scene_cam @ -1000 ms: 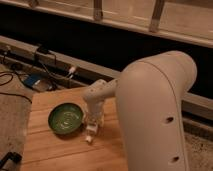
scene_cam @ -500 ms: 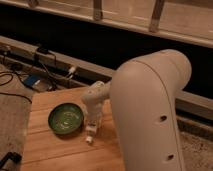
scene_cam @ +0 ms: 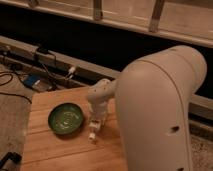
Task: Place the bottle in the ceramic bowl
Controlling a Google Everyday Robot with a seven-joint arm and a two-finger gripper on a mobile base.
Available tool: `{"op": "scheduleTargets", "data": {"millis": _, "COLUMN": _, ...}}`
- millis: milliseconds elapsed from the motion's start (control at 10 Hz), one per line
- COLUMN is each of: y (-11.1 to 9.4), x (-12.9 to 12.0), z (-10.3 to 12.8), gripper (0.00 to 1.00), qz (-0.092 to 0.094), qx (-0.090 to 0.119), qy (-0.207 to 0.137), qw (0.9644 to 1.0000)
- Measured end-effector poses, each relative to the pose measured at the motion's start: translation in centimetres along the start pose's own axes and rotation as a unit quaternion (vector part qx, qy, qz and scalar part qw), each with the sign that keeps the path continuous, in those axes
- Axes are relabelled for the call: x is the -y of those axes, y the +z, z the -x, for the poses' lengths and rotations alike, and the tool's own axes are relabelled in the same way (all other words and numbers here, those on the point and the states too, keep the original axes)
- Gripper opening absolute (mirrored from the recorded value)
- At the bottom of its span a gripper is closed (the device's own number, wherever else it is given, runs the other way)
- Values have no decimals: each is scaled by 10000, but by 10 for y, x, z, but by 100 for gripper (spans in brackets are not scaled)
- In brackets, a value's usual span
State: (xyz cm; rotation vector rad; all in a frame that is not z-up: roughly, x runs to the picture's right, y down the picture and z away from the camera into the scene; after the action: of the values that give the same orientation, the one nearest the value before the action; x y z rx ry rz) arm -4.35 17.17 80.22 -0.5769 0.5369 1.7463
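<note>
The bowl is seen lying left of centre on the wooden tabletop, and nothing is seen inside it. Just right of its rim, the bottle is found under the claw, its pale lower end showing close to the wood. The claw is clamped on the bottle, not merely set over it. If the bottle is carried left without being raised enough, the near rim is likely to be struck and the bowl pushed toward the left edge. If the hold is weak, the bottle could be dropped short and rolled across the boards. If it is let go from too high, it could bounce out of the shallow bowl. Everything to the right is hidden by the bulky white arm, so nothing there can be checked. Counted from the left: one bundle of cables beyond the tabletop, one bowl, one bottle, one claw, one arm.
</note>
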Motion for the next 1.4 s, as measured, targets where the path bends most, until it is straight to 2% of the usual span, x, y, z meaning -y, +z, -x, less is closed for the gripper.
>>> {"op": "scheduleTargets", "data": {"millis": 100, "y": -11, "x": -1, "z": 3, "gripper": 0, "qz": 7, "qx": 111, "qy": -32, "qw": 9999}}
{"op": "scheduleTargets", "data": {"millis": 300, "y": -38, "x": -19, "z": 11, "gripper": 0, "qz": 45, "qx": 368, "qy": -228, "qw": 9991}}
{"op": "scheduleTargets", "data": {"millis": 600, "y": -53, "x": -66, "z": 20, "gripper": 0, "qz": 130, "qx": 559, "qy": -742, "qw": 9956}}
{"op": "scheduleTargets", "data": {"millis": 900, "y": -52, "x": -119, "z": 21, "gripper": 0, "qz": 294, "qx": 534, "qy": -1327, "qw": 9893}}
{"op": "scheduleTargets", "data": {"millis": 1100, "y": -52, "x": -146, "z": 3, "gripper": 0, "qz": 533, "qx": 385, "qy": -1663, "qw": 9839}}
{"op": "scheduleTargets", "data": {"millis": 1300, "y": -52, "x": -152, "z": -5, "gripper": 4, "qz": 653, "qx": 291, "qy": -1747, "qw": 9820}}
{"op": "scheduleTargets", "data": {"millis": 1400, "y": -52, "x": -152, "z": -5, "gripper": 13, "qz": 654, "qx": 292, "qy": -1741, "qw": 9821}}
